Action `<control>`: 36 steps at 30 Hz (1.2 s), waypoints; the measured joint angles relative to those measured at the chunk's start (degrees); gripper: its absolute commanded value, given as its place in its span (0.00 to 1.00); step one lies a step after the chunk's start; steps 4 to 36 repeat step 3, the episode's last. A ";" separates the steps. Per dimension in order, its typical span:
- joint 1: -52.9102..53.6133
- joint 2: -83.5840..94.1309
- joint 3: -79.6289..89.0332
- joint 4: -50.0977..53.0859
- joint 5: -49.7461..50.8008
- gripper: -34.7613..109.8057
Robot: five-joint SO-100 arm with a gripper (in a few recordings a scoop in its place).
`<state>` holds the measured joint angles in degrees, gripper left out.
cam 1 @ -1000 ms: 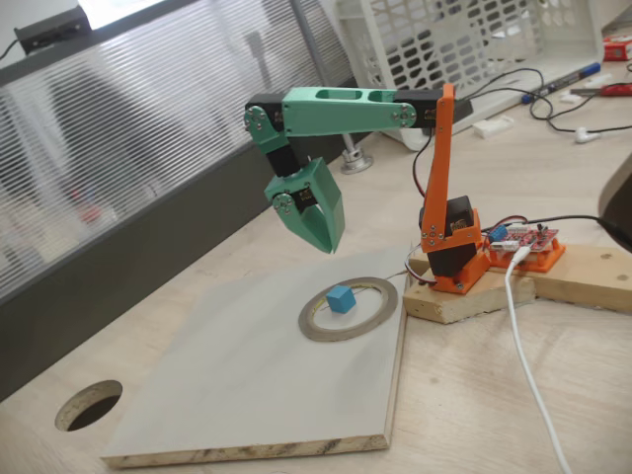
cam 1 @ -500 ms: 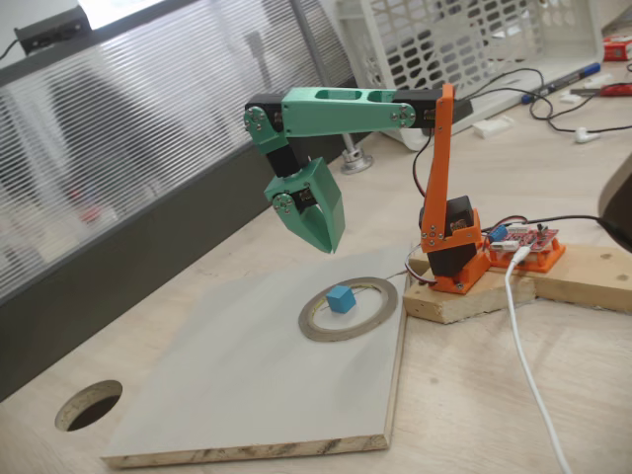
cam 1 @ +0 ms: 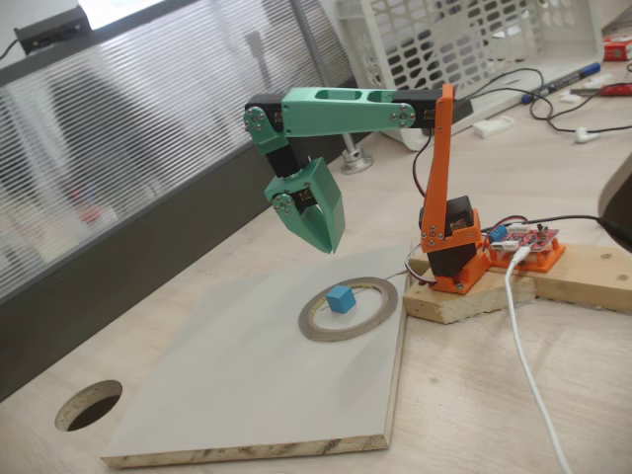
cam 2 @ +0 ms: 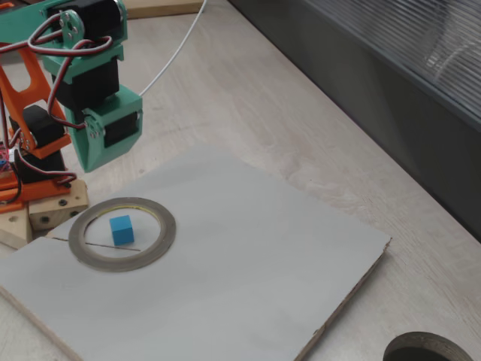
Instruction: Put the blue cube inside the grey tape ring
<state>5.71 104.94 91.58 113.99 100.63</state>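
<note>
Nothing has moved since earlier. Blue cube (cam 1: 341,298) sits inside the grey tape ring (cam 1: 379,304). Gripper (cam 1: 331,247) hangs above, jaws together.

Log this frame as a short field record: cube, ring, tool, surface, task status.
blue cube: resting inside the ring, on the board, free of the tool
grey tape ring: flat on the board, encircling the cube
tool: raised above the ring, jaws closed, holding nothing
surface: grey board on a wooden desk
task status: cube appears placed
</note>
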 measured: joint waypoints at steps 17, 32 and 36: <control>0.00 0.00 0.00 0.00 0.00 0.26; 0.00 0.00 0.00 0.00 0.00 0.26; 0.00 0.00 0.00 0.00 0.00 0.26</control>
